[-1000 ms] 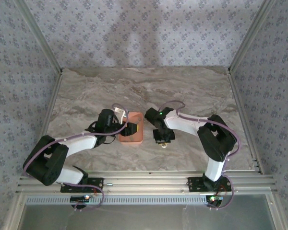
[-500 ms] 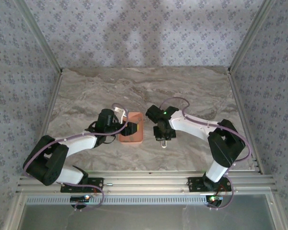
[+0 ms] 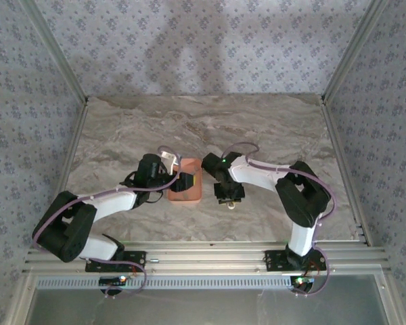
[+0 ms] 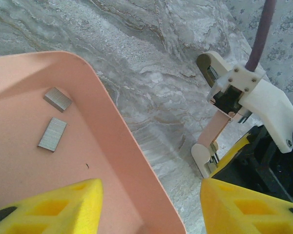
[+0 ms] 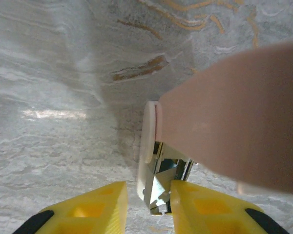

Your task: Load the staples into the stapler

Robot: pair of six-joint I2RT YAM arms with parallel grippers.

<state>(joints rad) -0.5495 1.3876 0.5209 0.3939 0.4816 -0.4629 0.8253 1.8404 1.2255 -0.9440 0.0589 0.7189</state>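
Marble table (image 3: pixel 271 128) | I hold left gripper (image 4: pixel 151 197) spread over tray (image 4: pixel 112 126) rim, 2 staples (image 4: pixel 52 134) inside | right gripper (image 5: pixel 146 204) part open around open stapler (image 5: pixel 224 112) | risk: thin pinch slips, stapler tips.

Soft, even light; the close-up stapler (image 5: pixel 224 112) is blurred

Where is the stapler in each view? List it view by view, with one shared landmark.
Top external: the stapler sits just below centre, right of the pink tray.
Left wrist: the stapler is right of centre, hinged open, past the tray's rim.
Right wrist: the stapler runs centre to right, its base between the right gripper's jaws.
Shared landmark: the veined marble table.
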